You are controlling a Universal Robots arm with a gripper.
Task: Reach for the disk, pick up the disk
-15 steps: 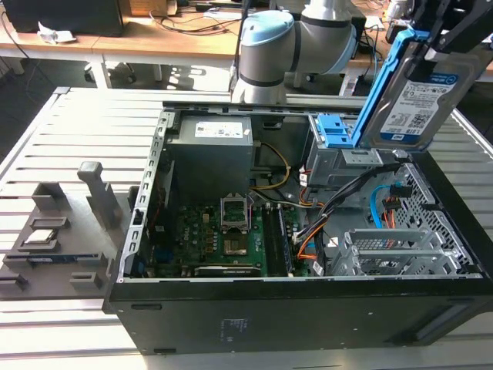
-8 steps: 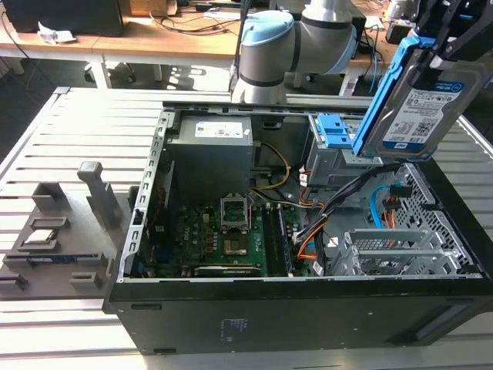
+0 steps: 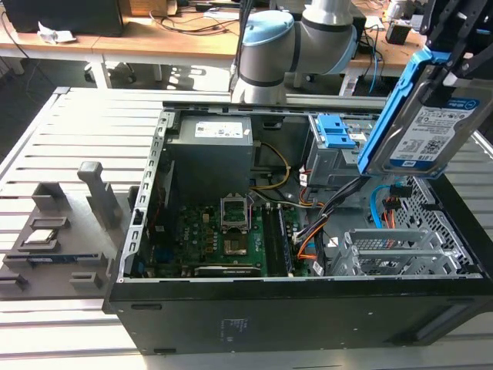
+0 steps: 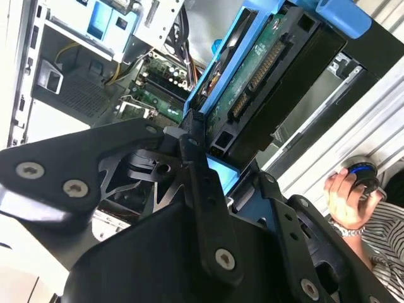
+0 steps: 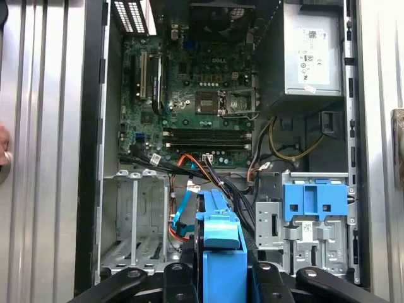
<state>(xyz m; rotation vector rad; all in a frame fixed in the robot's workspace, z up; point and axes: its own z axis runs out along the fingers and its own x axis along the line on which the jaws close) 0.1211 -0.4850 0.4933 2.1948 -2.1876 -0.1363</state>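
Claw: the claw (image 4: 211,167) is clamping on the disk (image 3: 420,116), with its black fingers (image 4: 201,189) pressing on the disk's two flat faces.
Disk: it is hanging in the air, tilted, above the case's (image 3: 293,320) far corner on the exterior view's right. It is not touching the case or anything inside it.
Sides of the disk: the white-and-blue label is facing the exterior view, and the green board with its plug row (image 4: 262,72) is showing in the second wrist view.
How it will handle: it looks stiff and hard, and I think it is fairly heavy for its size. The metal looks smooth, so it could be slipping if held by the flat faces. It is likely breaking inside if it is dropping or bumping.
Best place to hold: the blue rails on the long edges, away from the green board and the plugs. The claw is holding it by the flat faces now.
Under the disk: the open case is lying on the slatted table (image 3: 77,131). A bay with a blue bracket (image 5: 314,201) is sitting near the case's far edge, just under the disk.
Beside the case: a grey tray (image 3: 58,247) is lying near the table's edge on the exterior view's left.
Person: a hand (image 4: 346,196) is holding a small round thing beside the table.
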